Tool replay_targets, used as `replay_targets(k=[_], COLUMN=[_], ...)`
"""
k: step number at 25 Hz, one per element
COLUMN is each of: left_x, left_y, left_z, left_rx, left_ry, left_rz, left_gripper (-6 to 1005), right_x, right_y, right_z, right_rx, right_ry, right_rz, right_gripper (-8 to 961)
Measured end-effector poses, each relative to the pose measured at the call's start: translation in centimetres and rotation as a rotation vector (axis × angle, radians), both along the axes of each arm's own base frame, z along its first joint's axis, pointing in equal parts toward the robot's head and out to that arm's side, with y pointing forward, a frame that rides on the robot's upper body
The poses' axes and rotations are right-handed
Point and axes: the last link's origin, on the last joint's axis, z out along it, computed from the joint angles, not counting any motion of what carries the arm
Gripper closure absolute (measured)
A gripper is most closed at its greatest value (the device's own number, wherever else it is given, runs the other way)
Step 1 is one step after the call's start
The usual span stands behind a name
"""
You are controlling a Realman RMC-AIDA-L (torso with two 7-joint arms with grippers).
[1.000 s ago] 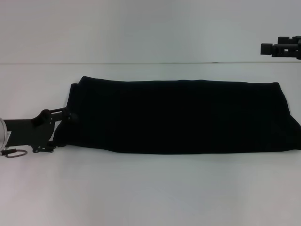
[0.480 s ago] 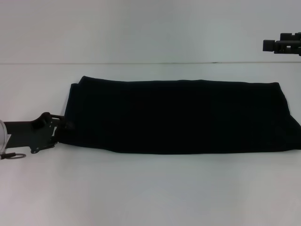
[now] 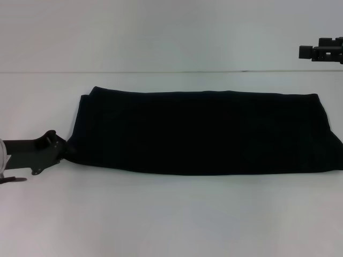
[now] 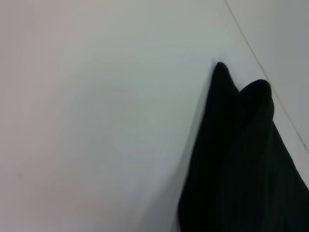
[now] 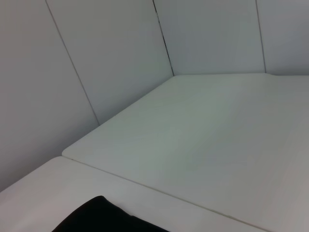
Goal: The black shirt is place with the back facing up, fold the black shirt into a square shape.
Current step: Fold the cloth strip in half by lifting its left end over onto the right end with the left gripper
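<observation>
Black shirt (image 3: 203, 134): lies folded into a long band across the white desk (image 3: 171, 214), flat, running left to right.
Left gripper (image 3: 63, 147): low at the band's near left corner, touching the cloth; the jaws are closing on its edge.
Right gripper (image 3: 308, 52): raised at the far right, well apart from the shirt; jaw state cannot be told.

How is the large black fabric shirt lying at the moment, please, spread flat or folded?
Folded. The large black fabric shirt lies as a long band across the white table, sleeves and neckline hidden; not yet square.
</observation>
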Motion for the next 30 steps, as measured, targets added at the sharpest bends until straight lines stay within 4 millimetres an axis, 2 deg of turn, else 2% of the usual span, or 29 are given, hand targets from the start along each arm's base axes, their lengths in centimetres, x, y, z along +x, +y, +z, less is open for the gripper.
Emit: replay_targets(k=[3,8,11,18,22,26,30], left_x=[-0.2,-0.6,-1.1,-3.4,-4.0,-3.7,-2.1], left_y=[0.0,-0.5,-0.7,-1.5,-2.0,-1.7,-0.6], left_z=[0.5,1.4,2.9,8.5,10.6,11.3,11.4], left_rx=[0.001,-0.024,-0.036,-0.019,-0.018,-0.03,-0.053], left_ry=[0.037,0.102,0.173,0.385,0.446,0.472,0.463], left_rz=[-0.039,-0.114,-0.154,-0.151,-0.138,-0.152,-0.209], left_gripper=[974,979,978,978,978,979,979], right_x=[-0.1,-0.2,-0.4,-1.1,-1.4,-1.4,-1.0], right_y=[0.0,0.0,0.1,0.6,0.7,0.7,0.5], right_z=[-0.1,-0.5,-0.8,-1.7,-2.2,-2.3,-2.1], right_rx=[-0.001,-0.004,-0.002,0.017,0.02,0.025,0.041], right_ry=[0.001,0.006,0.017,0.057,0.071,0.065,0.063], right_rz=[0.001,0.001,0.003,-0.003,-0.001,0.004,0.016], right_gripper=[21,22,21,22,22,23,23])
